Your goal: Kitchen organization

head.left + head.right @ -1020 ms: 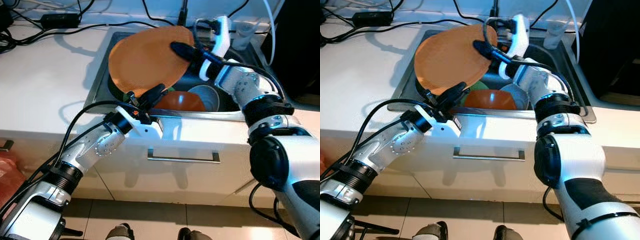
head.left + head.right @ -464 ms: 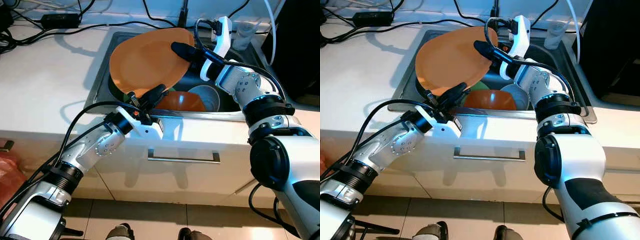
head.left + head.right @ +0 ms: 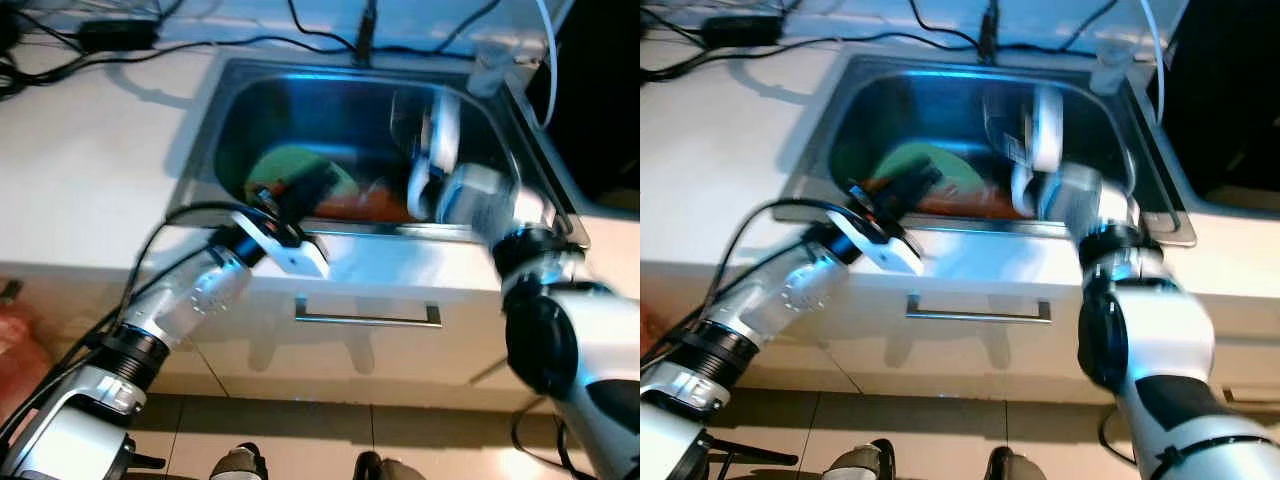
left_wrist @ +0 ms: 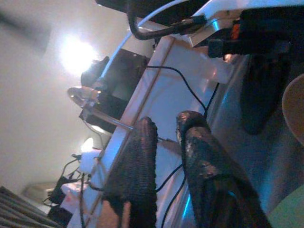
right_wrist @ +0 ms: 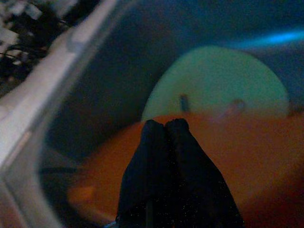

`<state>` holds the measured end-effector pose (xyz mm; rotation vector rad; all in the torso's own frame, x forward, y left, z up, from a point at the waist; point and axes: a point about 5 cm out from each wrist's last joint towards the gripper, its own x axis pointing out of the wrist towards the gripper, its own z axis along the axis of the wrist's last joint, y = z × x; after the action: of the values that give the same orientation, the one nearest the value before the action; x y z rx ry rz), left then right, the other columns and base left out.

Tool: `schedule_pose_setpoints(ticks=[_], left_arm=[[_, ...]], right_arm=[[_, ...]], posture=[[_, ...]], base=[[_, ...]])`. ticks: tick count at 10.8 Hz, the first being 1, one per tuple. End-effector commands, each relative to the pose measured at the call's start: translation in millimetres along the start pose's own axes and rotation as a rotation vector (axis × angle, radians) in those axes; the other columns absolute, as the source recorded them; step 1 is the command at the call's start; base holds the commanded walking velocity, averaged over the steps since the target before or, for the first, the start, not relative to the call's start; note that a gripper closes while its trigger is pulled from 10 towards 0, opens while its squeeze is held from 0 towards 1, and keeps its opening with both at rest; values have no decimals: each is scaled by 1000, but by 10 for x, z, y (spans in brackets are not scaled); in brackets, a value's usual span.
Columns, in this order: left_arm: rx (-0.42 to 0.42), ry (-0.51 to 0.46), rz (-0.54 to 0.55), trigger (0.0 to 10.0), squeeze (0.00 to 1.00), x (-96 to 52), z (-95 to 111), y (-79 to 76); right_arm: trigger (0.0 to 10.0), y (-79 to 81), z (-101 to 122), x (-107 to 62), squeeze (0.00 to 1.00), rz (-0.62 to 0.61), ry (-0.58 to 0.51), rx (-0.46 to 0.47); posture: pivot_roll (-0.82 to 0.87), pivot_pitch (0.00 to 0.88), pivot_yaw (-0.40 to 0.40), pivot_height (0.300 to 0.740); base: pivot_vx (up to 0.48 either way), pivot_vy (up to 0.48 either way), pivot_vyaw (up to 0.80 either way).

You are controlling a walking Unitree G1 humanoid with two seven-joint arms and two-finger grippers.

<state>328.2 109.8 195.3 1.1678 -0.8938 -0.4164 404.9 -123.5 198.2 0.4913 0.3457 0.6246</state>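
I see a white bench (image 3: 90,190) with a steel sink (image 3: 215,120) set into it. Black cables (image 3: 150,45) lie along its far edge.

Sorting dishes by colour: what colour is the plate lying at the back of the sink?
Light green plate, clearest in the right wrist view.

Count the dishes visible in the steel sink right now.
2: a round green plate at the sink's left, and an orange dish overlapping its near edge. Motion blur and the right arm may hide others.

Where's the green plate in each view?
Left eye: green plate, left half of the sink.
Right eye: same spot, left of centre.
Left wrist: likely the green patch at the frame edge.
Right wrist: beyond the right end effector, behind the orange dish.
Landmark: the sink rim.
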Motion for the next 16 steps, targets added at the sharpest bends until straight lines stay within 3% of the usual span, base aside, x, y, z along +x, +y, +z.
schedule_pose_setpoints(ticks=[1, 5, 9, 13, 16], left_arm=[[-5, -21, 27, 10000, 1000, 31, 36, 35], [-9, -23, 28, 10000, 1000, 19, 33, 33], [-19, -37, 123, 10000, 1000, 73, 37, 167], [-31, -27, 164, 10000, 1000, 98, 5, 248], [-68, 22, 250, 10000, 1000, 157, -50, 398]], right_arm=[[0, 37, 125, -11, 0, 0, -24, -30], [0, 9, 111, -23, 0, -7, -28, -33], [0, 76, 327, -44, 0, 13, -205, -193], [0, 20, 308, -73, 0, -18, -256, -204], [0, 18, 414, -128, 0, -53, -368, -251]], posture=[[7, 156, -42, 740], [6, 155, -40, 740], [7, 144, -25, 740], [12, 131, -15, 740], [11, 115, -11, 740]], base=[[0, 0, 0], [0, 0, 0], [0, 0, 0], [0, 0, 0], [0, 0, 0]])
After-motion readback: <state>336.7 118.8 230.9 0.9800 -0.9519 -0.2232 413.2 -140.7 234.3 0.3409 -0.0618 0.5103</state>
